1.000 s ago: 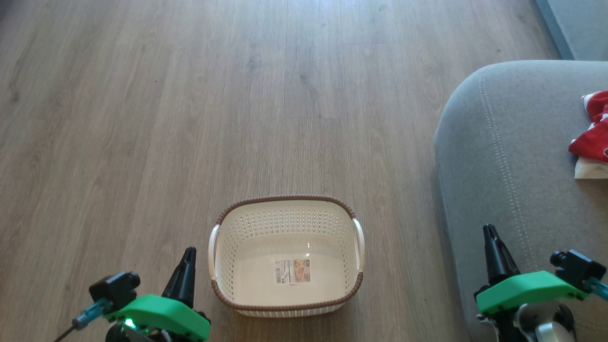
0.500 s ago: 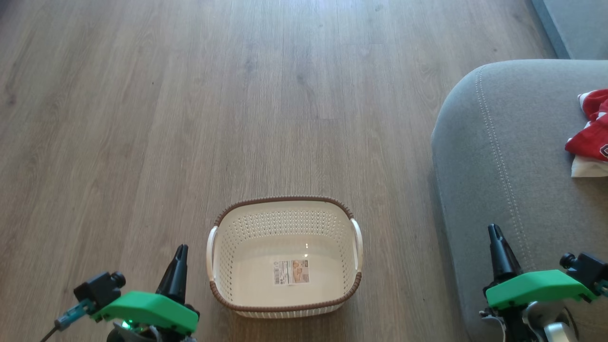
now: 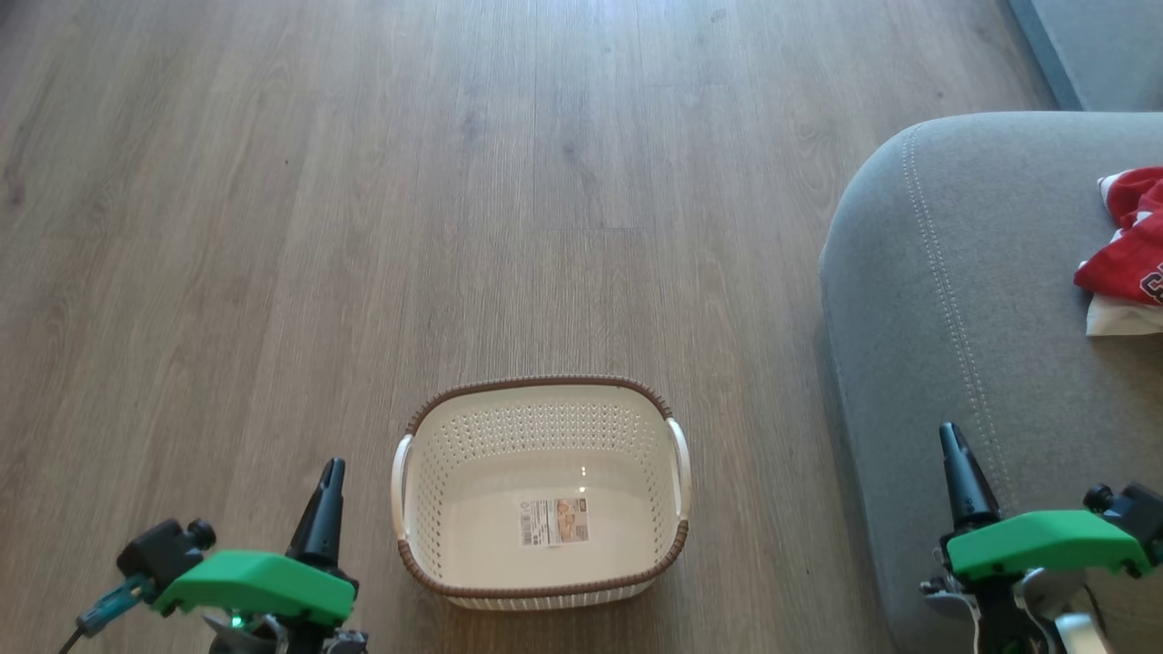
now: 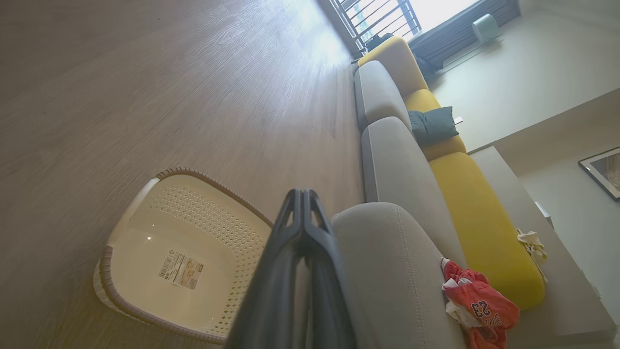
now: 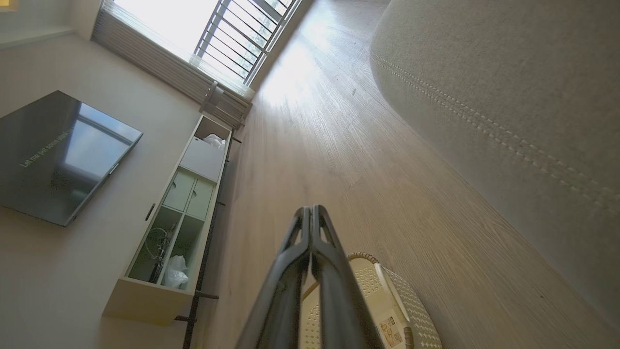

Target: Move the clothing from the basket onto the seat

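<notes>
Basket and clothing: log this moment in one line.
basket: empty, on floor | clothing: on seat | left gripper: shut | right gripper: shut

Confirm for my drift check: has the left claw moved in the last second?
Yes. The left claw has slid left, away from the basket, in the head view.

The basket (image 3: 536,427) is glossy plastic, the floor (image 3: 363,227) matt wood-grain, the seat (image 3: 999,318) rough cloth

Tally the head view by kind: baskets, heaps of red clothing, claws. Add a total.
basket: 1, empty
red clothing heap: 1, lying on the grey seat
claws: 2, left claw and right claw, both shut
total: 4
</notes>
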